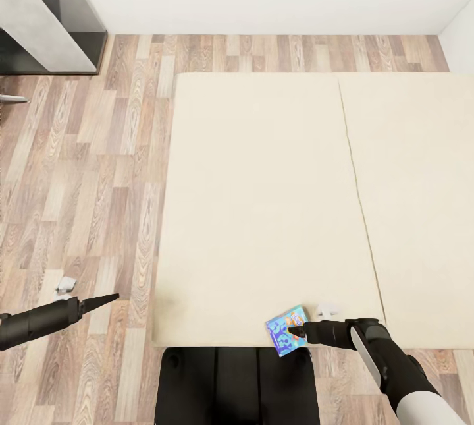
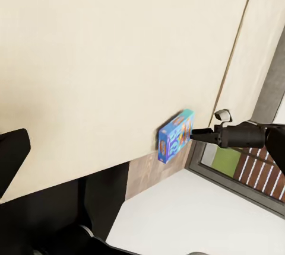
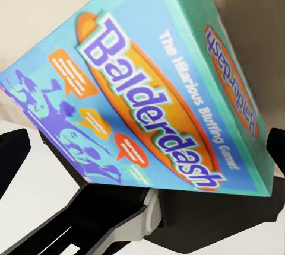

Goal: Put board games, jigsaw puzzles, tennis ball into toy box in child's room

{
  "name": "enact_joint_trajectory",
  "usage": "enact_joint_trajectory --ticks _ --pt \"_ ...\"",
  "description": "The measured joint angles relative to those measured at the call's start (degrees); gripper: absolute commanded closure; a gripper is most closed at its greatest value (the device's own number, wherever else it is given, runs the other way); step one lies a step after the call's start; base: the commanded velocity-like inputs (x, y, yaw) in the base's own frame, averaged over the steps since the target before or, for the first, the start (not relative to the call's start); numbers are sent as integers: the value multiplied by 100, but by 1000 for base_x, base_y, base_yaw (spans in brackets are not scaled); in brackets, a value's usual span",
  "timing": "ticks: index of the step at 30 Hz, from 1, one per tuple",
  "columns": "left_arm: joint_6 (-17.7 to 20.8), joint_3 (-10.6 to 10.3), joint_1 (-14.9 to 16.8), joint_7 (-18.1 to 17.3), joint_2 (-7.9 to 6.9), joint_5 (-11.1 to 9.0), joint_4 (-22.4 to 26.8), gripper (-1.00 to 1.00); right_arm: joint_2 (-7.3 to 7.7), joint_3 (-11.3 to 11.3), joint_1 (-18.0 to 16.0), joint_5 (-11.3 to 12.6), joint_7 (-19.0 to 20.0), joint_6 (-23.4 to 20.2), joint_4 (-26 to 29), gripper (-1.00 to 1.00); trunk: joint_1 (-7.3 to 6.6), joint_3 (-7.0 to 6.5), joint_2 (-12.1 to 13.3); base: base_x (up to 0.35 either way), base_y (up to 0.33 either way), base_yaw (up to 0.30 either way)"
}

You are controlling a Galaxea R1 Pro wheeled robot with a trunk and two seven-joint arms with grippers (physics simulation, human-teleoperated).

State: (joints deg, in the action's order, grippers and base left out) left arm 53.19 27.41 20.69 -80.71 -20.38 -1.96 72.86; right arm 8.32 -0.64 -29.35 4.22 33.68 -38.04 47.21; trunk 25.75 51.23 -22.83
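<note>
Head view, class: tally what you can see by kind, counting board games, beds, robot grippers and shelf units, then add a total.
Board games: 1, the blue Balderdash box at the bed's near edge.
Beds: 1, the beige bed.
Robot grippers: 2, the left gripper over the floor and the right gripper at the box.
Shelf units: 1, the grey shelf unit.
Total: 5

board game (image 1: 287, 330) at bed's (image 1: 263, 201) near edge
</note>
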Motion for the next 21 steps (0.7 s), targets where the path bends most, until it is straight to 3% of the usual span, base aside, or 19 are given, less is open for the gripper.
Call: enact_joint_trajectory --ticks 13,21 --pt "0 8 0 -7 0 -1 -1 -100 0 0 0 6 0 0 1 -100 0 0 0 0 20 0" --pt "0 9 2 -7 -1 1 1 -100 0 0 0 6 0 1 -1 -100 0 0 0 0 144 0"
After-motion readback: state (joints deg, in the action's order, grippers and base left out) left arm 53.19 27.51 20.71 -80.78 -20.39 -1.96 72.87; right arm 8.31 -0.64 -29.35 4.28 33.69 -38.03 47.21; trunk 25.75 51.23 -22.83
